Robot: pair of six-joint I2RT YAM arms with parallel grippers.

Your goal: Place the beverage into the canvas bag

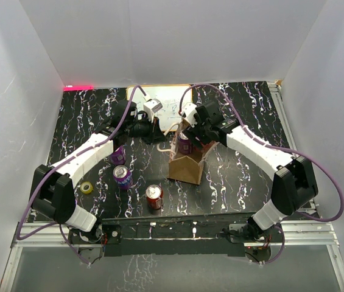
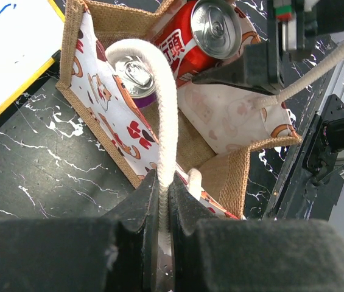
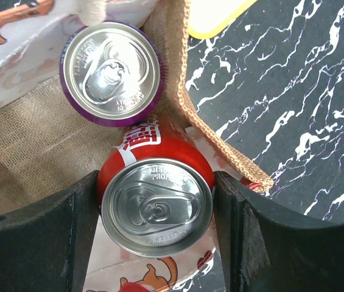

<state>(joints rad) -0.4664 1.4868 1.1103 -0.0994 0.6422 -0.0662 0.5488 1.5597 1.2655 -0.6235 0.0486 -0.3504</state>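
Within the canvas bag [image 3: 19,146], seemingly, right claw [image 3: 156,210] holds red can [image 3: 154,198].

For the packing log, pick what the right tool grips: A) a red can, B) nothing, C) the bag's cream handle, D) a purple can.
A: the right tool clamps the red can from both sides over the canvas bag, where a purple can sits.

Red can [image 3: 156,207]: white Chinese characters printed on the red side, seen in both wrist views; embossed lettering around the lid, too small to read.
Purple can [image 3: 111,73]: embossed lid lettering, illegible.
Whiteboard [image 2: 7,55]: blue marker strokes, no readable word.
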